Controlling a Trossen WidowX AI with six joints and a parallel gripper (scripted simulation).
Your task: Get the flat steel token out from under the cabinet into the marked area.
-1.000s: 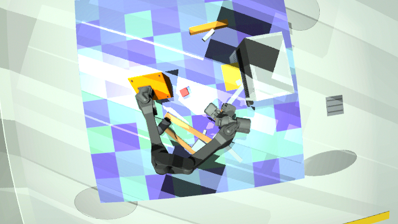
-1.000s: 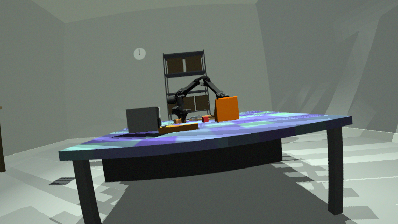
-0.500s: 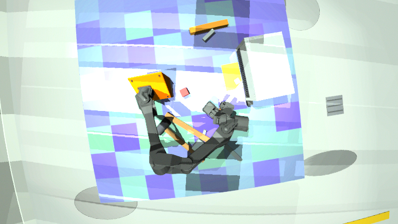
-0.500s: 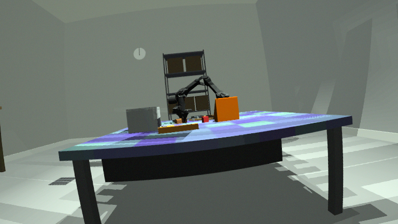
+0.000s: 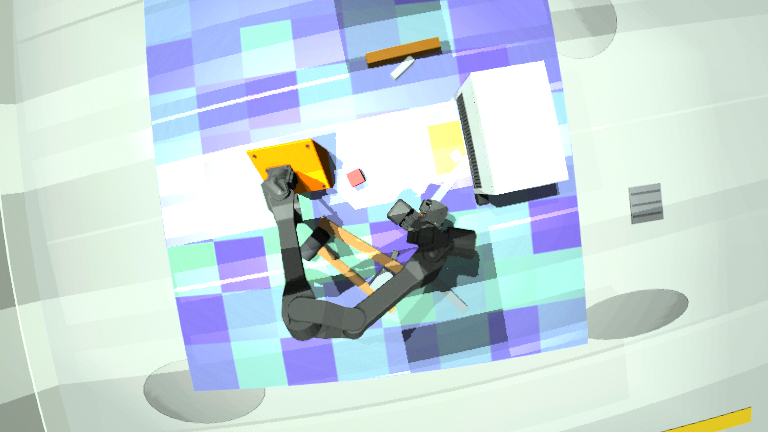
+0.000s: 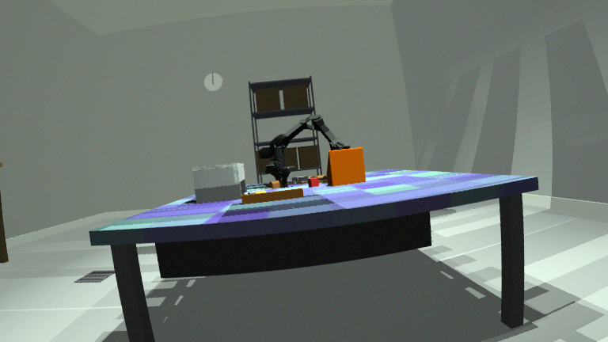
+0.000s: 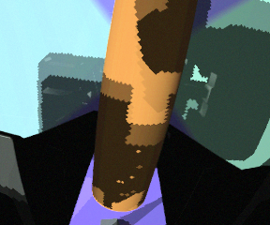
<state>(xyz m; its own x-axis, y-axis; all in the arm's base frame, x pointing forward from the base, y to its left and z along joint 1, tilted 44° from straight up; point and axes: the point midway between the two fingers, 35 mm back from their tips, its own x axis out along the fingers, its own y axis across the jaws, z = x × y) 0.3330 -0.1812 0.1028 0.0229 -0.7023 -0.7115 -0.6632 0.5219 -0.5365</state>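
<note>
The white cabinet stands at the right in the top view, its dark vent slots facing the yellow marked area. My gripper is shut on a wooden handle, low over the table in front of the cabinet's near corner. A thin pale shaft runs from the gripper towards the vent side. A small pale square shows over the marked area's cabinet-side part. I cannot tell whether it is the tool's tip or the steel token. Nothing is made out through the slots.
A red cube lies between the orange box and the marked area. An orange bar and a small pale block lie beyond. Wooden sticks and a pale strip lie around the arm.
</note>
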